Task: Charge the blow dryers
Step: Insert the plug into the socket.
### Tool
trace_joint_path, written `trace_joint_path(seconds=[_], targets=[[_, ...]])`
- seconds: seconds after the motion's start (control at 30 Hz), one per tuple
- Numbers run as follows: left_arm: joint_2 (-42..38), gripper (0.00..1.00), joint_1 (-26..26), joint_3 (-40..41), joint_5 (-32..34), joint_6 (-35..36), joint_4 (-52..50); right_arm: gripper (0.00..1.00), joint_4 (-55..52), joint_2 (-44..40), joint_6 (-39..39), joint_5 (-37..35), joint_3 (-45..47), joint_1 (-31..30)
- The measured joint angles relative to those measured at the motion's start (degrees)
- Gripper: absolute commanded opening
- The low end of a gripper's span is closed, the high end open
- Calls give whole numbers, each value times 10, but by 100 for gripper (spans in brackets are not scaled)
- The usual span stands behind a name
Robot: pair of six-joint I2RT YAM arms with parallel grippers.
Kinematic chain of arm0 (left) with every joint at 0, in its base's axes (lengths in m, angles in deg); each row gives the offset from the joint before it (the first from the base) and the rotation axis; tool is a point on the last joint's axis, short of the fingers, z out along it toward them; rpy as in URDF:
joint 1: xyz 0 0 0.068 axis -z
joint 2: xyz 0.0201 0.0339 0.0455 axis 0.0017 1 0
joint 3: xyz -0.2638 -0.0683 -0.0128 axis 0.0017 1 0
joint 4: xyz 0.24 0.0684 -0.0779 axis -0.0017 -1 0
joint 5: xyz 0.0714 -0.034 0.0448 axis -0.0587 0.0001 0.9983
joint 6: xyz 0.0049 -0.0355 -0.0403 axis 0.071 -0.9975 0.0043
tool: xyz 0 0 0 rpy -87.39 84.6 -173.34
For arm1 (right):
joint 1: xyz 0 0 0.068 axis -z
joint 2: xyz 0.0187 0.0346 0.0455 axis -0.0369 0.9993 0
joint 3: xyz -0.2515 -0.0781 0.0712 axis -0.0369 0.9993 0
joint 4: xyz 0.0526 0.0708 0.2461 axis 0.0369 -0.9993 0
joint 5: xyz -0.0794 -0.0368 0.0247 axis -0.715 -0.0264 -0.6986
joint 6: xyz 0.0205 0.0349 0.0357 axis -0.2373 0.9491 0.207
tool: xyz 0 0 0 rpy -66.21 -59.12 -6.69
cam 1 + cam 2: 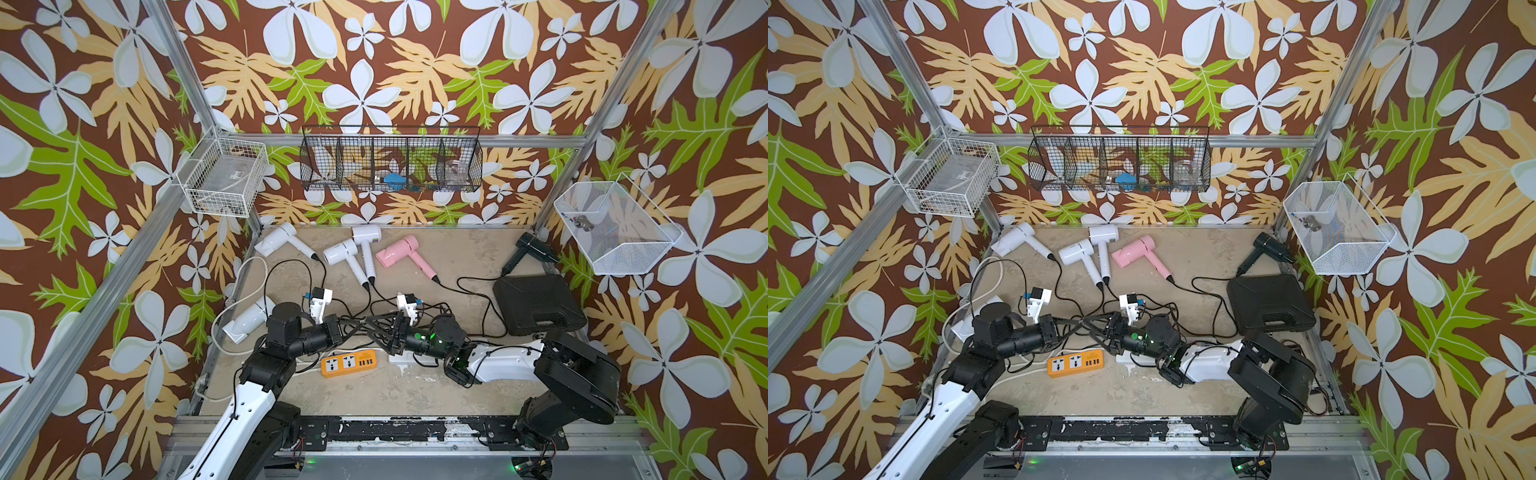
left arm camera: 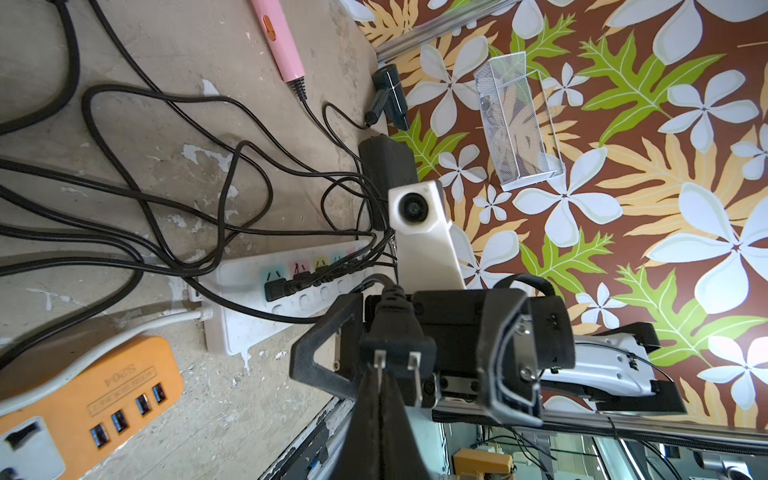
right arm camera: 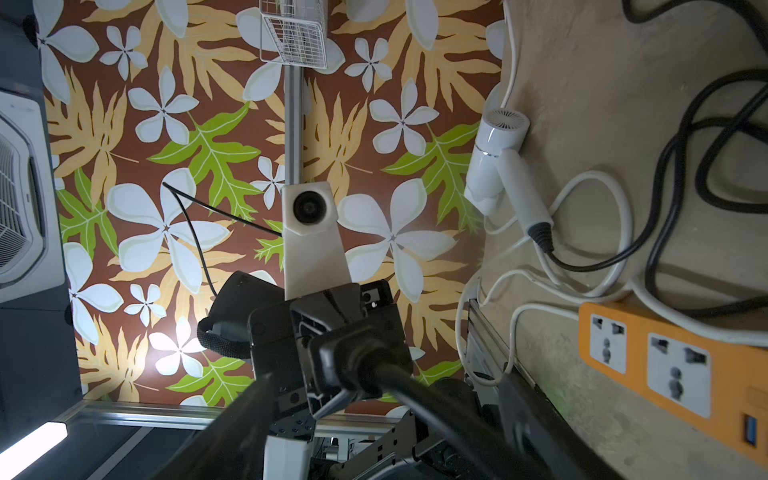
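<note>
Left edge of the desk: one white blow dryer lies beside the left arm. Back row: three white blow dryers, a pink blow dryer, and a black blow dryer in the far right corner.

Centre front: the left hand is clamped on one prong of a black plug. The right hand is spread wide and straddles the plug body with no visible contact. The white power strip and the orange power strip lie nearby.

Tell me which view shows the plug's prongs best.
Left wrist view: the plug is close up, both prongs facing the camera. The right wrist view shows only its back and cord. In both top views it is too small to make out.
</note>
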Motion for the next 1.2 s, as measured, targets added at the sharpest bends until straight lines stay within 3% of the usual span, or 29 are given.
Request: trace_joint_path(seconds=[0.53, 0.93, 1.2], targets=[[5, 0, 0, 31, -55, -27, 51, 36, 116, 23, 37, -44, 18, 1], [9, 0, -7, 33, -63, -35, 57, 36, 121, 16, 37, -44, 32, 1], [6, 0, -8, 33, -69, -36, 63, 23, 116, 9, 33, -43, 37, 4]])
